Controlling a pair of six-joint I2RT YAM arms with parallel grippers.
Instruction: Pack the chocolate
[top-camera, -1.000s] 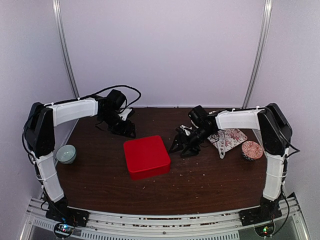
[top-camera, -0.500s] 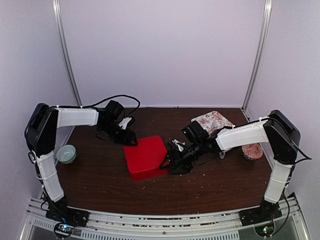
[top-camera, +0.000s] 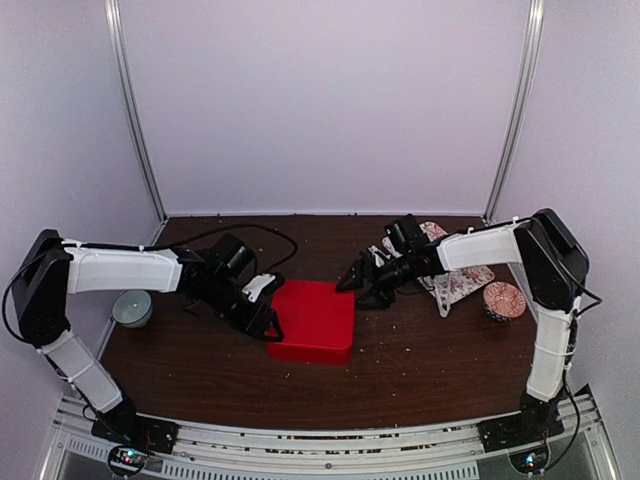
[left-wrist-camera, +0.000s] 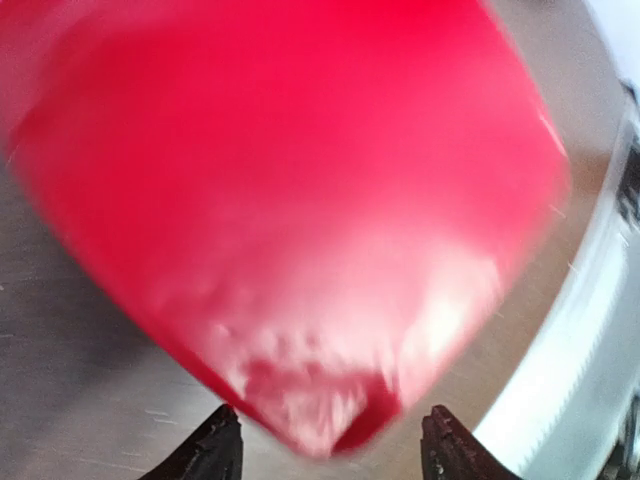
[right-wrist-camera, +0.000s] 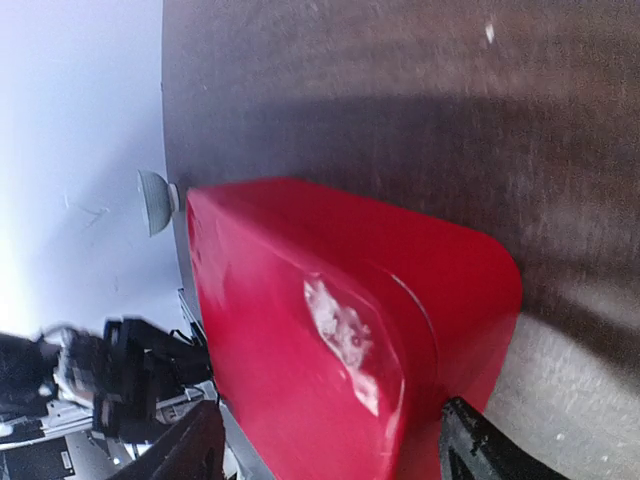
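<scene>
No chocolate lumps show in any view. A closed red box (top-camera: 318, 320) lies mid-table, nearly square to the table's edges. My left gripper (top-camera: 268, 322) is open at the box's left near side. In the left wrist view the blurred red box (left-wrist-camera: 300, 200) fills the frame, one corner pointing between the wide-apart fingertips (left-wrist-camera: 218, 450). My right gripper (top-camera: 362, 285) is open at the box's far right corner. In the right wrist view the box (right-wrist-camera: 340, 340) lies between its spread fingertips (right-wrist-camera: 478, 450).
A patterned cloth pouch (top-camera: 458, 277) lies at the right behind my right arm. A round pinkish-brown patterned bowl (top-camera: 503, 300) sits at the far right. A pale bowl (top-camera: 131, 307) stands at the left edge and also shows in the right wrist view (right-wrist-camera: 152, 200). Small crumbs dot the table.
The red box has slid right and toward the near edge, turning. My left gripper followed it to its left side. My right gripper drew back to its far right corner. The pouch stayed where it was.
</scene>
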